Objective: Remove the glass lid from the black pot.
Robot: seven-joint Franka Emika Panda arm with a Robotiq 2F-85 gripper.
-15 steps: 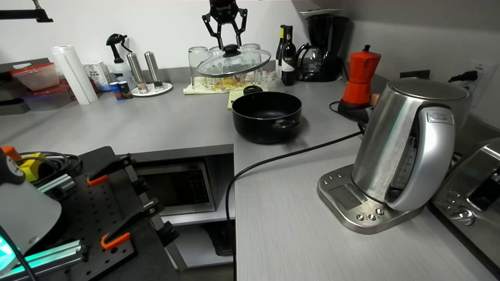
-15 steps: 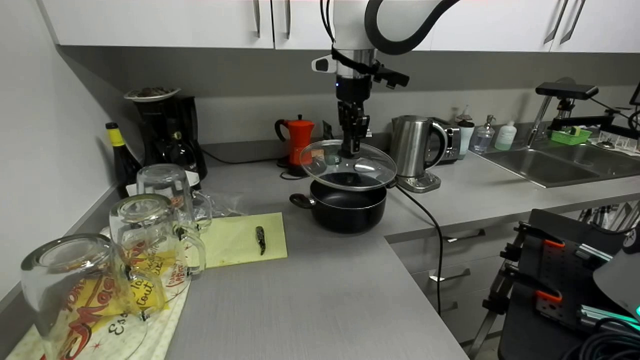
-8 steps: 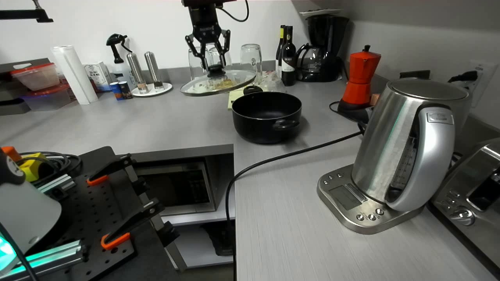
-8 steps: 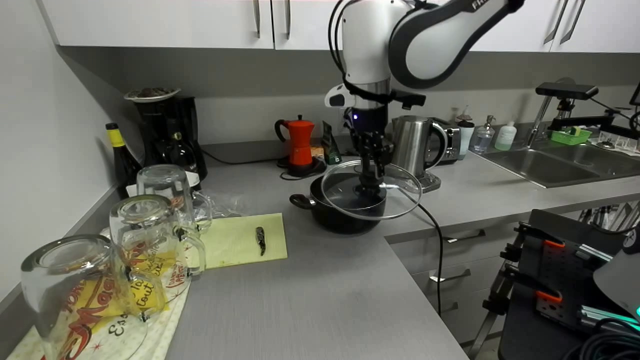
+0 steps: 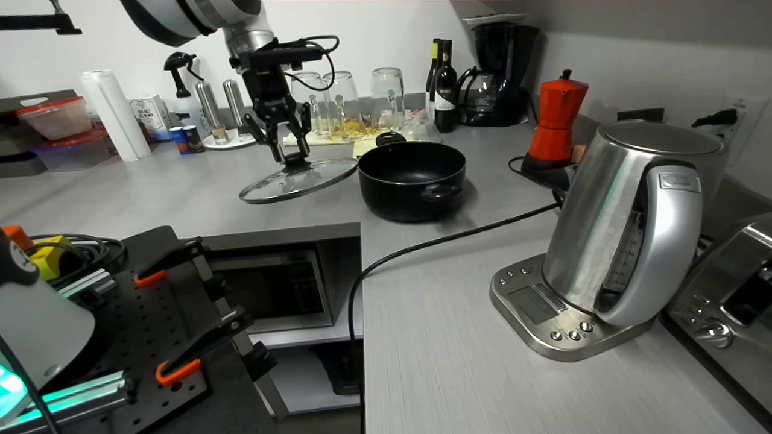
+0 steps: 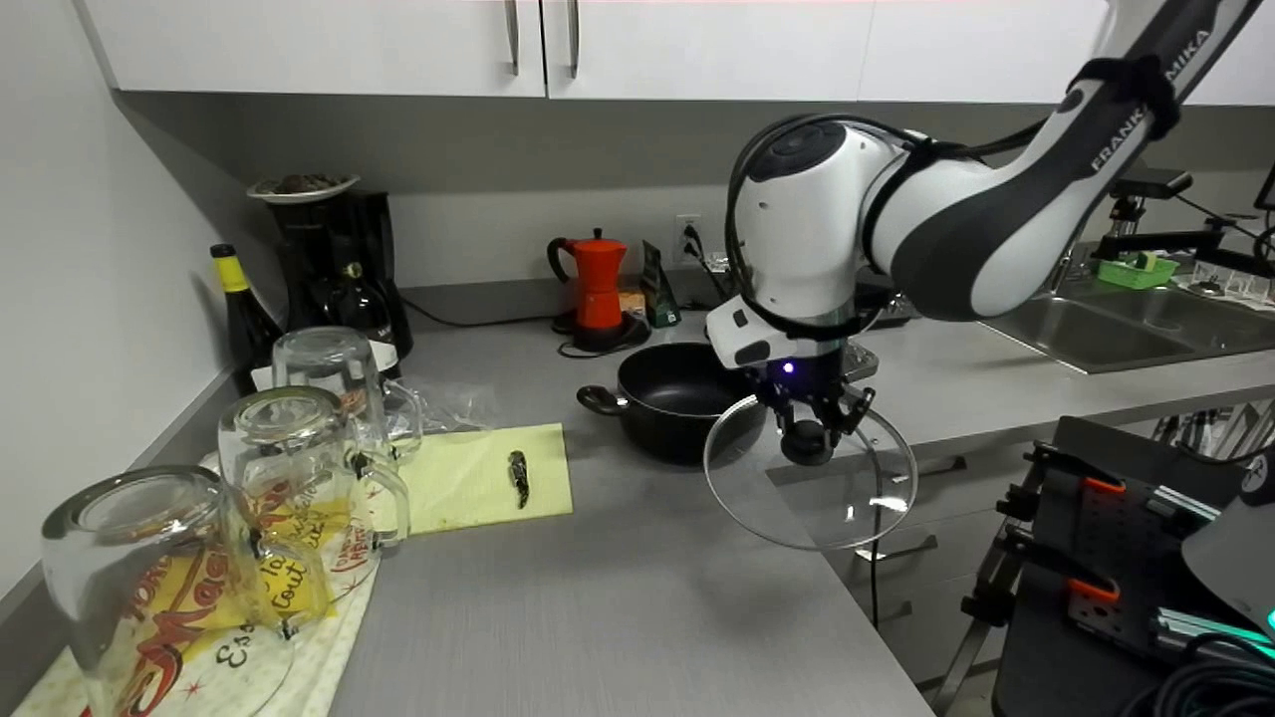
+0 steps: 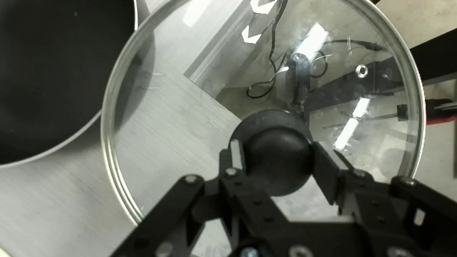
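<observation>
The gripper (image 7: pixel 278 162) is clamped on the black knob (image 6: pixel 807 444), a pad on either side of it in the wrist view, so the glass lid (image 5: pixel 304 179) hangs directly beneath the grip. The lid is round and offers no long axis; what matters is its tilt and how it lies against the counter (image 6: pixel 598 597). In an exterior view the rim toward the black pot (image 5: pixel 395 196) appears higher than the rim away from it. Through the glass, the wrist view shows the counter's inside corner, with the front edge running from that corner to pass under the knob: part of the disc is over the counter top, part beyond the edge. The pot stands uncovered by that inside corner, just beside the lid; their rims overlap in the wrist view, but whether they touch I cannot tell. The lid is off, so what remains, as I judge it, is setting it down, and that calls for a shift inward from the front edge, toward the back edge where the glass mugs (image 6: pixel 274 448) stand, and away from the pot. Lowered straight down here, the lid would probably catch the edge and tip.
</observation>
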